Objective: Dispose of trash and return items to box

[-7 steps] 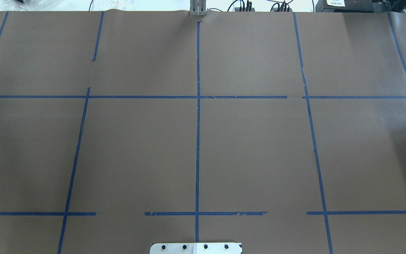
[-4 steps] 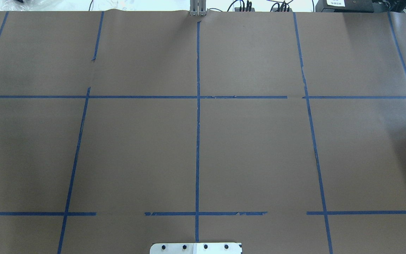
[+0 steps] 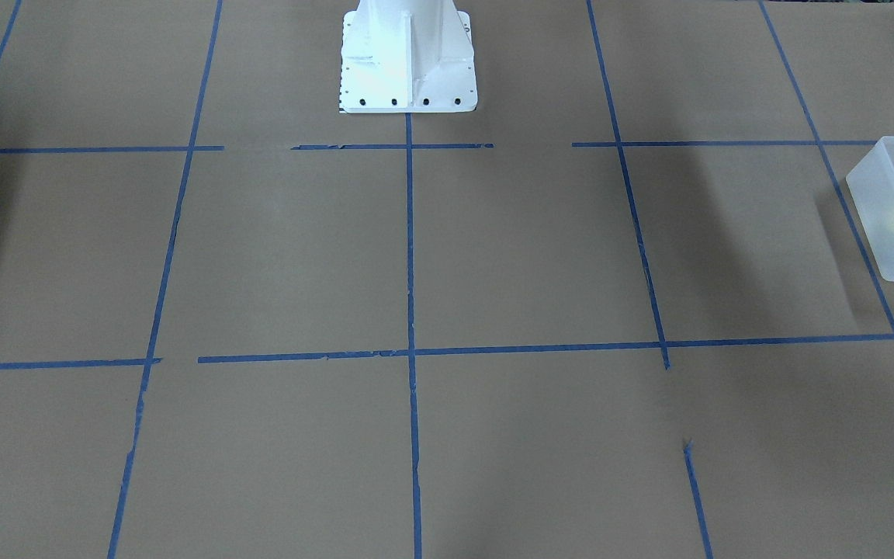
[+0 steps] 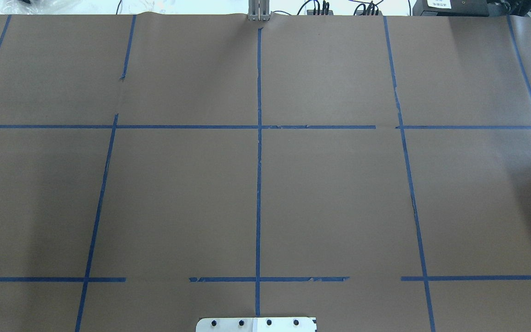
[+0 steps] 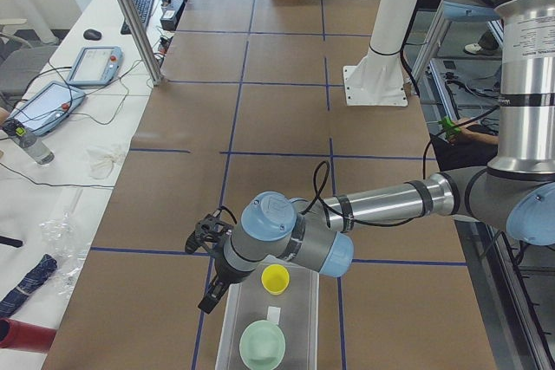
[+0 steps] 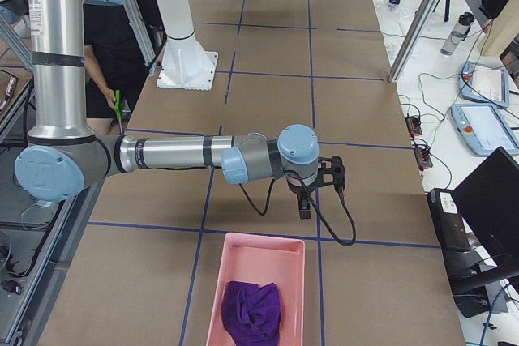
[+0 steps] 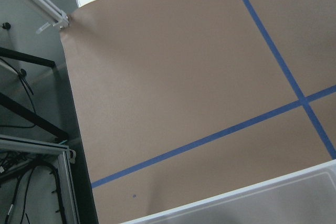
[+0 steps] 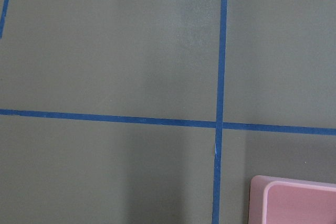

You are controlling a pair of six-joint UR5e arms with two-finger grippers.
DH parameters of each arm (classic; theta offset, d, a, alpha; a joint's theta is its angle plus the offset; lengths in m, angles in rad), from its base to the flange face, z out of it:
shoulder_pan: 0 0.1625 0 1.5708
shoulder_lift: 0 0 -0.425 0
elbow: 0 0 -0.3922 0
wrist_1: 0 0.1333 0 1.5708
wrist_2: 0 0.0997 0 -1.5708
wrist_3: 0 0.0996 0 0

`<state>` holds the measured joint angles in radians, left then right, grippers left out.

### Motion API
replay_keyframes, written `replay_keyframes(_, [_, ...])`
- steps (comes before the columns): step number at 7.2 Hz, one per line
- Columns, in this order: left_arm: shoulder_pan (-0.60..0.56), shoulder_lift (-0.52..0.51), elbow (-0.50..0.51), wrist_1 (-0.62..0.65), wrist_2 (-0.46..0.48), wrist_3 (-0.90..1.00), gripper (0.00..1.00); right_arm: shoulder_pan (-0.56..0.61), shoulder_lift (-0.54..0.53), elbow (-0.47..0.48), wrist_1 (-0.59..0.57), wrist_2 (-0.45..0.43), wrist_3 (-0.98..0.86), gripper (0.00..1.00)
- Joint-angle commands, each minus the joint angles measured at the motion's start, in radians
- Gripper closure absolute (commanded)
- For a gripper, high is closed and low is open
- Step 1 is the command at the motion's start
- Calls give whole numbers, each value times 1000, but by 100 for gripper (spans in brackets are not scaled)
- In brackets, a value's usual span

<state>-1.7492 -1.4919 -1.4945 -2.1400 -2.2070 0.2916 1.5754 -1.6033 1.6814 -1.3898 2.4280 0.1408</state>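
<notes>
- Yellow cup (image 5: 275,278) lies inside the frosted box (image 5: 302,318), lower centre of the left-side view
- Left gripper (image 5: 211,294) hangs at the box's edge, right gripper (image 6: 305,207) near a pink tray (image 6: 259,258)
- Cannot tell whether either's fingers are apart

The left arm (image 5: 381,205) and right arm (image 6: 170,154) are silver tubes with pale blue joint caps (rounded, black-ringed). Black cable loops by each wrist. The left gripper (image 5: 211,299) and right gripper (image 6: 304,210) are black. The white pedestal (image 3: 408,62) has black screws along its foot.
</notes>
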Motion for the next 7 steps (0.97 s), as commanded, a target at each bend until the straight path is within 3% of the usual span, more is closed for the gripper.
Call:
replay_keyframes(1, [51, -49, -45, 213, 1, -2, 0, 0, 0, -2, 0, -1, -1, 0])
replay_keyframes(2, [51, -88, -111, 403, 1, 0, 0, 0, 0, -2, 0, -3, -1, 0])
replay_keyframes(4, [79, -90, -191, 607, 0, 0, 0, 0, -1, -2, 0, -4, -3, 0])
replay_keyframes(5, [82, -81, -185, 624, -9, 1, 0, 0, -1, -2, 0, 0, -1, 0])
replay_keyframes(7, [88, -62, -176, 651, -113, 0, 0, 0, -6, -9, -5, 2, -1, 0])
